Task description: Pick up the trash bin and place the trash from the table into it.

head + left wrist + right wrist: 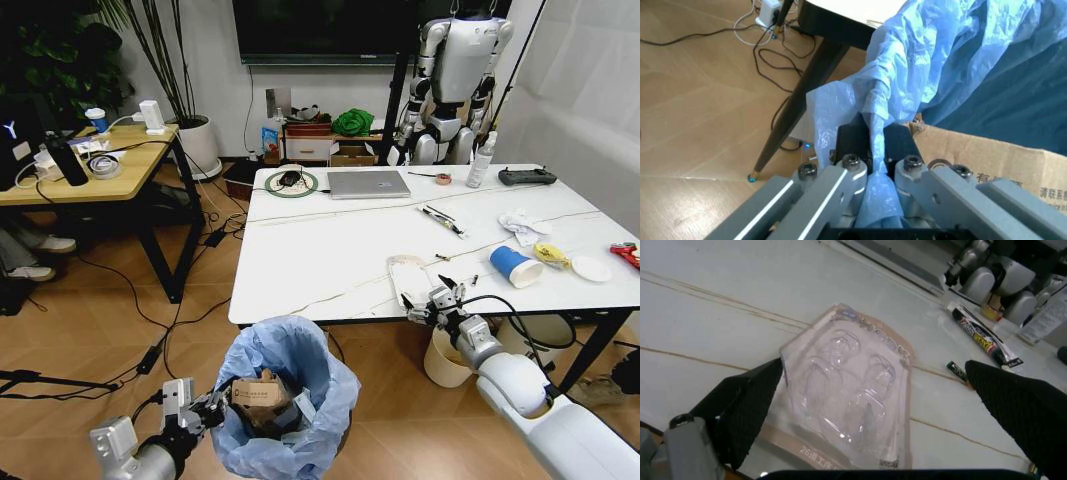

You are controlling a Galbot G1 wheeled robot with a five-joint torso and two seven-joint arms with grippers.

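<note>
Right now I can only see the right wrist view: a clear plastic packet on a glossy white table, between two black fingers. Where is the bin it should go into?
Observer: The small round dark trash bin lined with a crinkled light-blue plastic bag sits below the table's near edge, to the robot's left of the packet.
Operator: Is it just standing there?
Observer: The left gripper is shut on the bag at its rim.
Operator: Is anything inside?
Observer: Yes, a flattened brown cardboard box.
Operator: Is there more litter on the table?
Observer: To the robot's right of the packet are a blue paper cup, a crumpled white tissue and a white lid.
</note>
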